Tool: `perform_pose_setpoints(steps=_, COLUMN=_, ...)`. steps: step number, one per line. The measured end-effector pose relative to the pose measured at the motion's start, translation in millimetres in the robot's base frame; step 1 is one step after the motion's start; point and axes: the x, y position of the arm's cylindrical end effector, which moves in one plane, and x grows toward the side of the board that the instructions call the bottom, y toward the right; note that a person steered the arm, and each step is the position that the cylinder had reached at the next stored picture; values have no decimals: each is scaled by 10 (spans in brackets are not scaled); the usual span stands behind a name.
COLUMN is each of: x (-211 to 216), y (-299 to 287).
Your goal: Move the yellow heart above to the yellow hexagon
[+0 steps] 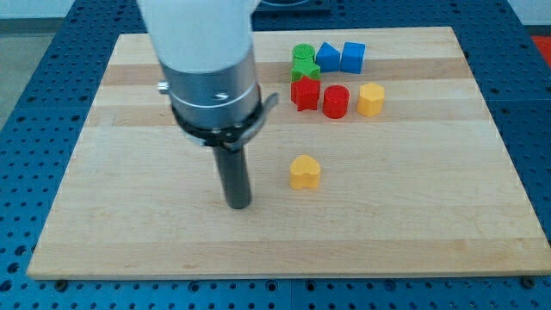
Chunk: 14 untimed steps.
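The yellow heart (304, 172) lies near the middle of the wooden board. The yellow hexagon (370, 99) sits up and to the right of it, at the right end of a cluster of blocks. My tip (238, 205) rests on the board to the left of the yellow heart and slightly below it, apart from it by a clear gap. The arm's white and grey body hides the board's upper left-middle part.
The cluster at the view's top holds a red star-like block (304, 92), a red cylinder (335, 101), two green blocks (304, 63), a blue block (327, 58) and a blue cube (353, 57). The board (413, 224) lies on a blue perforated table (525, 129).
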Motion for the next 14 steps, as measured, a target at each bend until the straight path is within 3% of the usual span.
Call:
perform_pose_setpoints(steps=2, x=-295, y=120)
perform_pose_setpoints(steps=5, x=-277, y=1310)
perform_pose_setpoints(steps=9, x=-408, y=2195)
perform_pose_setpoints(steps=12, x=-1205, y=2209)
perform_pose_setpoints(steps=14, x=-1362, y=2209)
